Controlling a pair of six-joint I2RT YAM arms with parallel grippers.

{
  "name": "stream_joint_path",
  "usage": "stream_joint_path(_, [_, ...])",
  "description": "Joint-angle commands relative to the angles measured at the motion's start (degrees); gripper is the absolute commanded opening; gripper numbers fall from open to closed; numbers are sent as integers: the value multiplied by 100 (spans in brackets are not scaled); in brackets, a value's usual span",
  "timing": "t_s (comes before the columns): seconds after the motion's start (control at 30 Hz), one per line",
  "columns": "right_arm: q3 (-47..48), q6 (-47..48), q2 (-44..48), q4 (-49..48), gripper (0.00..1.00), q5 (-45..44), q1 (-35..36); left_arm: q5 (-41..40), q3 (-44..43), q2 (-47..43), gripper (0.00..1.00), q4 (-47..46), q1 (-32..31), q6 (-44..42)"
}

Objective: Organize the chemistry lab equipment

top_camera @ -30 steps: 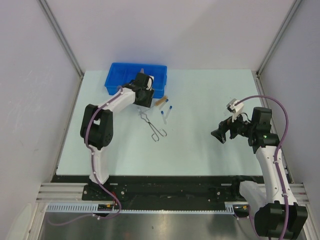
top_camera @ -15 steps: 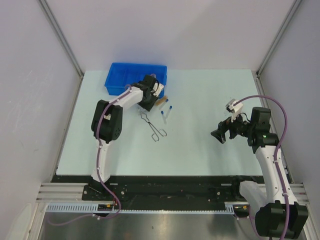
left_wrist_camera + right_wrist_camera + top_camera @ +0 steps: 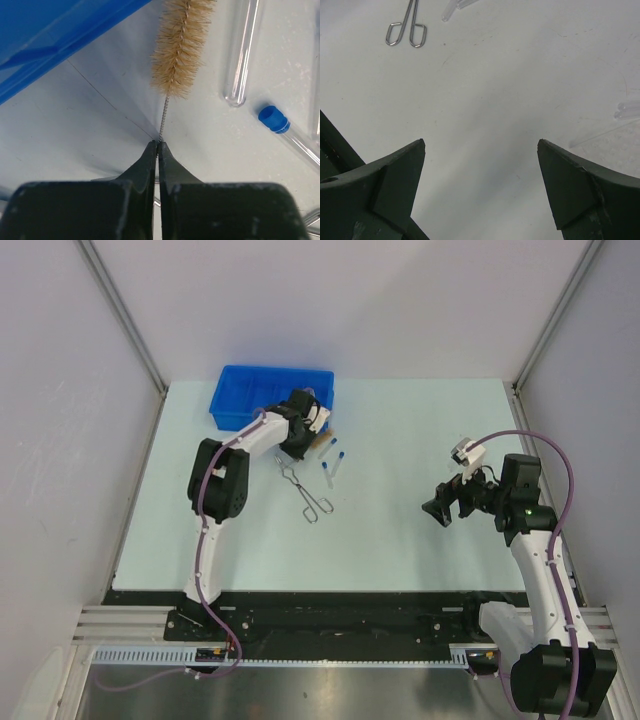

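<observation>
Left pincer (image 3: 158,145) has clamped onto tan brush (image 3: 181,45) wire.

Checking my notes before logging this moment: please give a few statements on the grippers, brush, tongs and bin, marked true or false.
1. The left gripper is shut on the brush's wire stem. True.
2. The right gripper holds the tongs. False: it is open and empty; the tongs lie on the table.
3. The brush lies inside the bin. False: it is outside, beside the bin.
4. A blue-capped tube lies near the brush. True.
</observation>
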State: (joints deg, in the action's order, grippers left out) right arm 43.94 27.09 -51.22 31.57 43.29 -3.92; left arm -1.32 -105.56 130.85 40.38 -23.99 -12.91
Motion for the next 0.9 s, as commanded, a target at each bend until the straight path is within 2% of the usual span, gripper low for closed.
stream_joint_path(0.0, [9,86,7,-55,100,-57,23,396,236,-76,0,-29,-18,-274])
stream_joint_path(0.37, [9,95,51,-55,100,-66,23,651,1388,-1385,0,-1014,-18,-45])
stream_joint_path(0.87, [9,130,33,-46,100,-110,23,958,1942,-2528,0,-1137,-71,-133])
